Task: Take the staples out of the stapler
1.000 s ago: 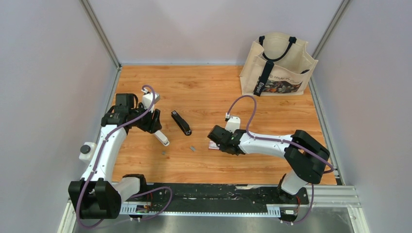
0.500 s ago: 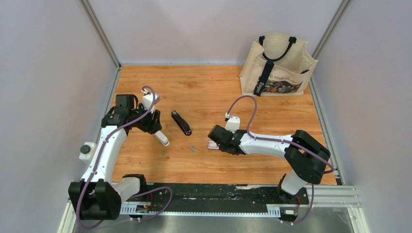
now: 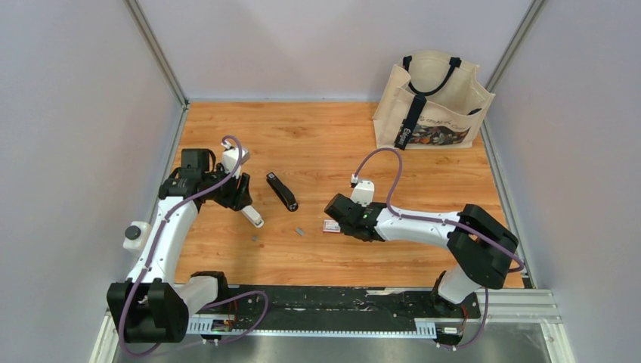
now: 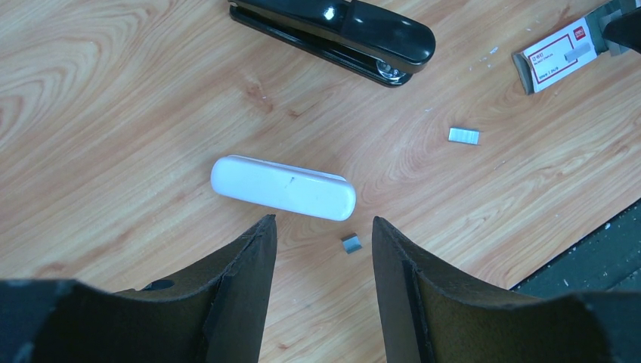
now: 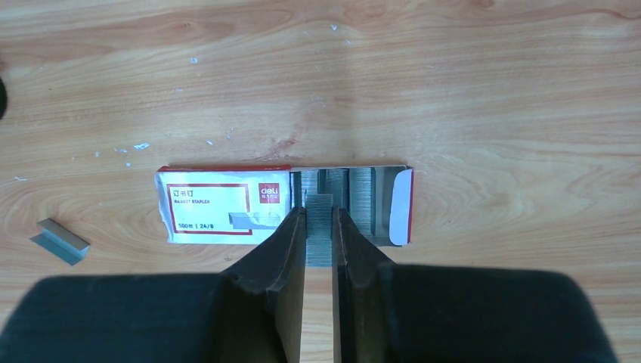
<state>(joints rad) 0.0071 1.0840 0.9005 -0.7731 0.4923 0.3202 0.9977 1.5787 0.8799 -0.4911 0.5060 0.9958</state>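
A black stapler (image 3: 281, 190) lies shut on the table, also in the left wrist view (image 4: 340, 34). A white stapler (image 3: 253, 217) lies beside it (image 4: 283, 187). Two loose grey staples lie on the wood: a short strip (image 3: 300, 231) (image 4: 463, 135) (image 5: 60, 240) and a tiny piece (image 3: 255, 237) (image 4: 351, 243). My left gripper (image 3: 243, 203) (image 4: 323, 227) is open and empty above the white stapler. My right gripper (image 3: 332, 221) (image 5: 320, 215) is shut on a grey staple strip (image 5: 319, 234) over the open end of the pink-and-white box (image 5: 227, 208) (image 3: 331, 225).
A beige tote bag (image 3: 435, 102) stands at the back right. Grey walls close in the table on the left, back and right. A black rail (image 3: 332, 302) runs along the near edge.
Hardly anything has moved. The right arm has shifted very slightly at the box, and the left arm holds its place above the white stapler.
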